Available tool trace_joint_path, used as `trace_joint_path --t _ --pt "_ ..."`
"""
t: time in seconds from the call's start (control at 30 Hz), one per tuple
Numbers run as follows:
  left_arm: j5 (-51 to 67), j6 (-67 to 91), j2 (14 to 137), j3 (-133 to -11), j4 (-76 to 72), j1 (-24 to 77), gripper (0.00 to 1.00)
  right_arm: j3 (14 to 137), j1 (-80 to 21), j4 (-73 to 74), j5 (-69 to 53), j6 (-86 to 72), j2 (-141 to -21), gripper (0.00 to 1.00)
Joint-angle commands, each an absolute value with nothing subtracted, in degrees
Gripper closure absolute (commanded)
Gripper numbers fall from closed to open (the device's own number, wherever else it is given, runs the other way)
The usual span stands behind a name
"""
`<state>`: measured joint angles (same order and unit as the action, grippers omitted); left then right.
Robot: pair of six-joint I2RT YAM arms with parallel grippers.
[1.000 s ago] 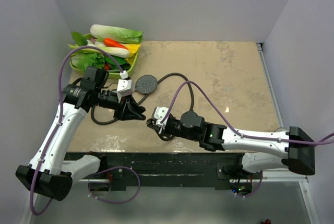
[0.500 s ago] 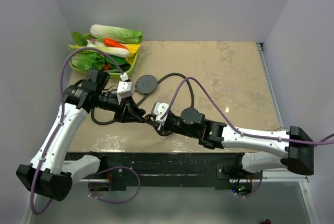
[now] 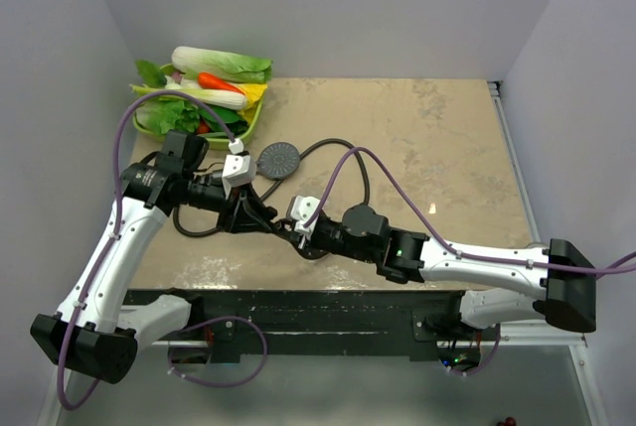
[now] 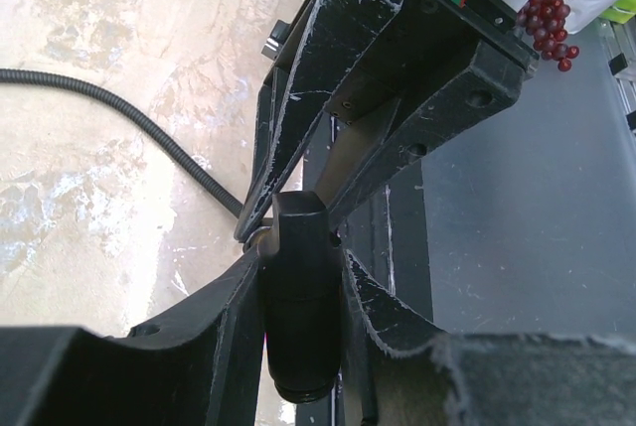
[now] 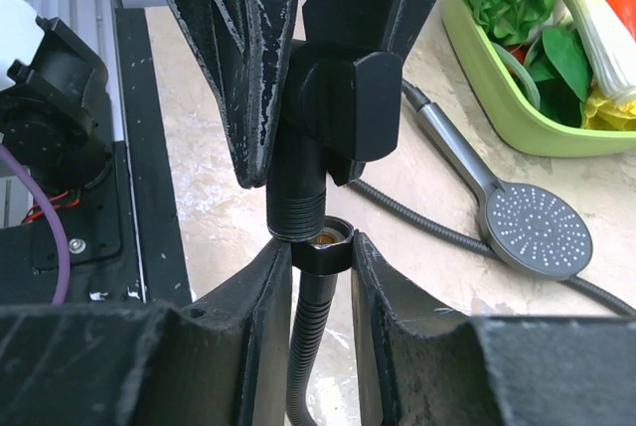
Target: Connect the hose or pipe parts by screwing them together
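Top view, setting: A beige stone-patterned desk (image 3: pixel 427 148) between pale walls, with two white arms reaching in from the near edge.
Top view, arms: The left end effector (image 3: pixel 260 217) and the right end effector (image 3: pixel 293 232) meet tip to tip near the front left of the desk.
Top view, shower head: The dark grey hand shower head (image 3: pixel 280 160) lies face up on the desk just behind the meeting point.
Top view, hose: The dark flexible hose (image 3: pixel 366 183) arcs from the shower head round to the right and back toward the right end effector.
Top view, background: A green tray (image 3: pixel 248 128) of toy vegetables (image 3: pixel 219 64) sits at the far left corner.
Left wrist view, grip: The left end effector's fingers are closed on a black threaded fitting (image 4: pixel 298 327), held lengthwise between them.
Left wrist view, opposite: The right end effector's scuffed black fingers point straight back at it, their tips at the fitting's far end.
Left wrist view, desk: A stretch of ribbed hose crosses the desk at left.
Right wrist view, grip: The right end effector's fingers clamp the hose end nut (image 5: pixel 321 244), with the hose trailing down between them.
Right wrist view, joint: The fitting's threaded end sits at the nut's mouth, slightly off-centre, with its threads exposed and brass showing inside the nut.
Right wrist view, beyond: The shower head rests on the desk to the right, in front of the green tray.
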<state>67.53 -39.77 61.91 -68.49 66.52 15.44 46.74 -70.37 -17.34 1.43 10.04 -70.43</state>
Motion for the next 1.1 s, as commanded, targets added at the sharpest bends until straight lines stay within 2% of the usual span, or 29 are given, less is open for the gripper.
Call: trace_joint_path --t 0.0,0.37,0.7,1.07 --pt "70.7 -38.7 61.2 -68.6 64.2 15.6 1.0 50.4 -70.4 -22.2 0.2 9.4 -69.2 1.0" --pt "70.0 -38.8 61.0 -68.4 64.2 15.6 1.0 51.0 -71.0 -23.2 -1.4 9.1 -68.2 1.0" --pt "70.3 -37.9 60.8 -68.3 63.4 15.6 1.0 49.7 -72.3 -33.1 -0.1 7.1 -69.2 1.0" --pt "69.7 -44.8 61.9 -68.0 68.5 15.6 1.0 52.8 -71.0 -26.5 -1.8 7.7 -66.7 1.0"
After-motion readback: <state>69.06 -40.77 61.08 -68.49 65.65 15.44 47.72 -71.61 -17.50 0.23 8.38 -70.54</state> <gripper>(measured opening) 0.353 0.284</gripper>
